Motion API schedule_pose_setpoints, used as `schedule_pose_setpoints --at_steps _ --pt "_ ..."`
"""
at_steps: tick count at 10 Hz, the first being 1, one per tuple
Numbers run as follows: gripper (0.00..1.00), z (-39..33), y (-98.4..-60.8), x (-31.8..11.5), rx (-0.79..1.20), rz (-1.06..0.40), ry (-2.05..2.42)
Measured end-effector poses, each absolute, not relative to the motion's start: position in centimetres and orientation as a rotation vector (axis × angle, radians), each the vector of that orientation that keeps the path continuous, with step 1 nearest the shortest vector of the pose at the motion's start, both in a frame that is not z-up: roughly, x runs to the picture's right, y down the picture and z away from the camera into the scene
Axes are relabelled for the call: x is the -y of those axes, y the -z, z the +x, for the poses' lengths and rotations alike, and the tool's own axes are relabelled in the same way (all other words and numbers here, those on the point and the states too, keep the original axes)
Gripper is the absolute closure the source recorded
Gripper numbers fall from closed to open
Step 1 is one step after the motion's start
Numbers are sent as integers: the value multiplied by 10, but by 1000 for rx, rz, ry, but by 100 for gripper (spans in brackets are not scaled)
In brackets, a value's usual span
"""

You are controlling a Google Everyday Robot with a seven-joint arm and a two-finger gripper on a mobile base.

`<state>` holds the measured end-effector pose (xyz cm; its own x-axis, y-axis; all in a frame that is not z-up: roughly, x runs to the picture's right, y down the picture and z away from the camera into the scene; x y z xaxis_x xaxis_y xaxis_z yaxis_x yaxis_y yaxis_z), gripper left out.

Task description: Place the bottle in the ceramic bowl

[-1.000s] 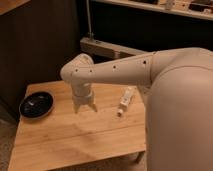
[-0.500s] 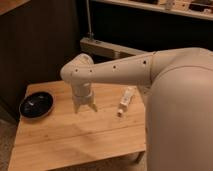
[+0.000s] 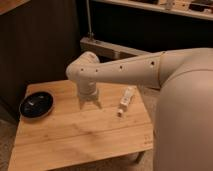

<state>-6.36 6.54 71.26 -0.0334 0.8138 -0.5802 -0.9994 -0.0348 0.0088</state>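
Arm and claw have shifted a little to the right since half a second ago; bottle and bowl sit where they did.

Claw hangs over the middle of the bench, pointing straight down, tips well above the wood. They do not touch it. Its two fingers are spread, with a clear gap between them and nothing held.

Bottle: whitish, slim, lying on its side on the bench toward the right edge. Its long axis runs from far to near, slightly slanted, with the narrower end toward the near side. It is to the right of the claw, near it but apart, and untouched.

Ceramic bowl: black and glossy, sitting upright at the left end of the bench, close to the left edge. Faint light glints show in its dark interior. It holds nothing that can be made out. It is well apart from the bottle, with the claw between the two and nearer the bottle.

Arm: pale, with small dark dots along it, reaching in from the right across the far side of the bench and bending down at a rounded joint above the claw. The robot body fills the right of the view and hides the bench's right near corner.

Behind: a dark wall, an upright pole and a pale ledge.
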Motion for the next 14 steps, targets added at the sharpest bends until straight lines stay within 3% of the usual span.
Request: schedule_pose_setpoints --at_steps 7,10,14 --pt "35 75 -746 3 -454 -328 -1794" --pt "35 98 -756 0 -461 -306 -1829" --pt "35 118 -809 -23 -437 -361 -1841"
